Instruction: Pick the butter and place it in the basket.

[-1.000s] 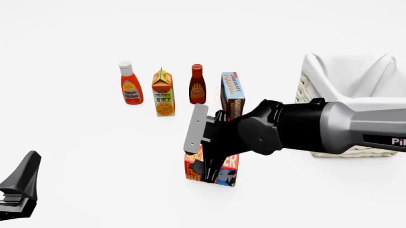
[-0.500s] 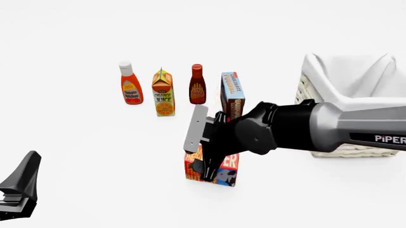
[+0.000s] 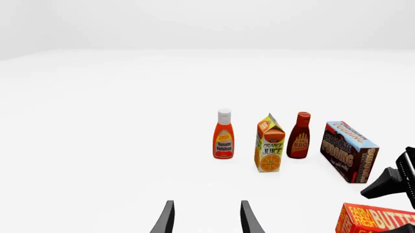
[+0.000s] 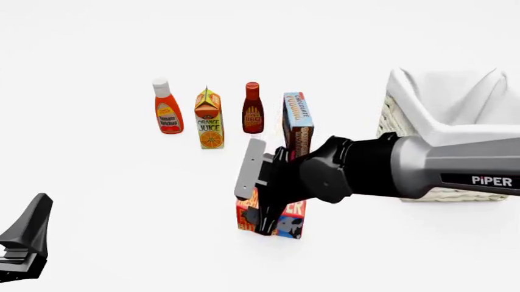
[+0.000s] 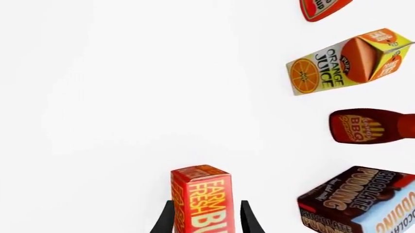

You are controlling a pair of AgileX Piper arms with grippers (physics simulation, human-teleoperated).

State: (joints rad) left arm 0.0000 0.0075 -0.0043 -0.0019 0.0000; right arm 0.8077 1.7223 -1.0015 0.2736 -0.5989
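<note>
The butter is a red-orange box lying flat on the white table, in front of the row of groceries. My right gripper comes down over it from the right. In the right wrist view the butter sits between the two dark fingers, which flank it with a narrow gap on one side; the gripper is open. The basket, wicker with a white cloth lining, stands at the far right behind my right arm. My left gripper rests open at the lower left with nothing in it.
A row stands behind the butter: a ketchup bottle, an orange juice carton, a BBQ sauce bottle and a chocolate pudding box, the last close behind my right wrist. The left wrist view shows the same row.
My right arm has slid a little further left and down over the butter. The butter and the left arm have not moved.
</note>
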